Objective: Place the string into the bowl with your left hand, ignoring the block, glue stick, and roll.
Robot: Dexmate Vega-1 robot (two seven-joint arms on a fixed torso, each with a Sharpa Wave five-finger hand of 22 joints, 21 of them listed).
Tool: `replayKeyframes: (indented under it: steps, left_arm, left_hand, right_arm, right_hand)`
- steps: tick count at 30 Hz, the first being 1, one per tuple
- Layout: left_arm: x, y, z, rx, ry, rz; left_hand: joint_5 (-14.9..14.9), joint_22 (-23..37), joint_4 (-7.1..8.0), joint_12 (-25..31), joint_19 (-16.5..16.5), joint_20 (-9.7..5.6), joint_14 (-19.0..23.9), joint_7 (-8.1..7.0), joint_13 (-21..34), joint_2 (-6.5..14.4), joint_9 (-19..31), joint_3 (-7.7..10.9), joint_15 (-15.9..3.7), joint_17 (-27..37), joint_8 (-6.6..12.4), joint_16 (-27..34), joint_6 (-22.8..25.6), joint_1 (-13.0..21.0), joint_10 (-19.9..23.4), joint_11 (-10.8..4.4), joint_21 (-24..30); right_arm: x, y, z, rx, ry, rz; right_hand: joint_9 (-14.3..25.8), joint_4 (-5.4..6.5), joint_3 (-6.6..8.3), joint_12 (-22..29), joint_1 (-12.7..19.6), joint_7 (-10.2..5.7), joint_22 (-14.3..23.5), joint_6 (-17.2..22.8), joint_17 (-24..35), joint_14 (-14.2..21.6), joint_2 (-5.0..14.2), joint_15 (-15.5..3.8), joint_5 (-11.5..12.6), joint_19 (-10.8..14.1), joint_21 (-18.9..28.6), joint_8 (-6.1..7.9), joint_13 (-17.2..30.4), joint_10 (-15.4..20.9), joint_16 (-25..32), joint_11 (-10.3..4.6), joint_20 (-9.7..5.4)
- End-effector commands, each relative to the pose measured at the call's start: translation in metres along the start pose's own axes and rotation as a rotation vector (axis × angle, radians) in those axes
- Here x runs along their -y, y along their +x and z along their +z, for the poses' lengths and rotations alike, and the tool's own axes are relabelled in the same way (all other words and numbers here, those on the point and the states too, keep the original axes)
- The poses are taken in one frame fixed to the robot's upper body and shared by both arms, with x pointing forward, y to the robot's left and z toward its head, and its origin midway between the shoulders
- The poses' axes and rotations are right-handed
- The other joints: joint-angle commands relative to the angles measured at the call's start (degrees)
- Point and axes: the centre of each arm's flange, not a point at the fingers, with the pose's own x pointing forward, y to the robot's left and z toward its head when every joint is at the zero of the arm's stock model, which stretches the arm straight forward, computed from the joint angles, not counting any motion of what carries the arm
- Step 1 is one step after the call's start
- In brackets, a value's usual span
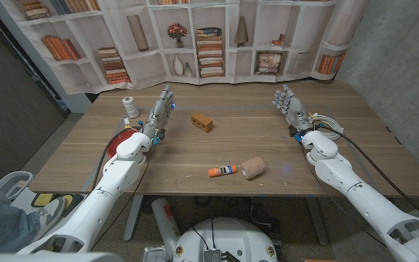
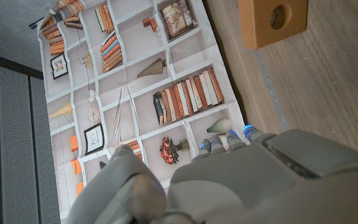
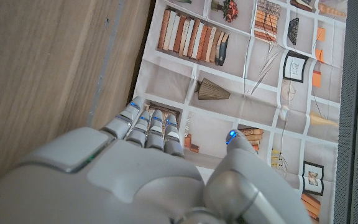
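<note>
1. Nearest us, our two white arms reach in from the near corners of the wooden table.
2. We see the string, a small white spool, standing upright at the far left of the table, untouched.
3. Our left hand stands just to the right of the string, fingers apart and pointing forward, holding nothing.
4. Just nearer than the string sits the red bowl, half hidden behind our left wrist.
5. Right of our left hand lies the block, brown and close enough to be knocked.
6. Well apart, towards the near edge, the orange glue stick lies just beside the tan roll.
7. Our right hand waits at the far right, also spread and empty, with loose white cable beside its wrist.
8. We judge the step in hand to be the reach for the string.
9. To do it well, we should swing the left hand leftwards, away from the block, and come down over the spool from above.
10. We should close on the spool's sides firmly, since an upright spool may tip or roll if nudged.
11. The carry to the bowl looks short, so we should lift clear of the rim, then let go low inside.
</note>
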Motion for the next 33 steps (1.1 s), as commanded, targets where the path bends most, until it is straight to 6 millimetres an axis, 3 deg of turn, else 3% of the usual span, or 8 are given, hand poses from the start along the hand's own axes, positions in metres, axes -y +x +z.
replayKeyframes:
  steps: [1,33]
  left_arm:
    - [-0.007,-0.012,0.011,0.02,0.04,0.007]
    - [-0.046,-0.036,0.018,0.062,0.107,0.095]
  left_hand:
    - [0.48,0.07,-0.29,0.34,-3.06,-1.21,-0.71,-0.27,0.11,0.49,0.21,0.29,-0.25,0.06,0.3,0.37,-0.92,0.58,0.59,-0.1,0.45]
    - [1.25,0.04,-1.34,1.05,1.46,-1.34,3.29,-0.56,0.11,1.48,0.18,0.19,-0.81,0.03,1.04,0.78,3.36,2.7,4.5,-0.68,1.61]
  right_arm:
    - [0.003,-0.001,0.005,0.01,-0.001,0.009]
    - [0.001,-0.002,0.009,0.0,-0.008,-0.017]
  right_hand:
    - [0.16,-0.31,-0.11,0.32,0.43,0.18,0.26,0.26,0.14,0.62,0.09,-0.11,-0.02,0.34,0.17,0.35,0.26,0.64,0.29,-0.09,-0.37]
    - [0.17,-0.34,-0.4,0.34,0.18,0.2,0.26,0.4,0.19,0.7,0.15,-0.07,-0.05,0.19,-0.21,0.27,0.26,0.83,0.2,-0.04,-0.11]
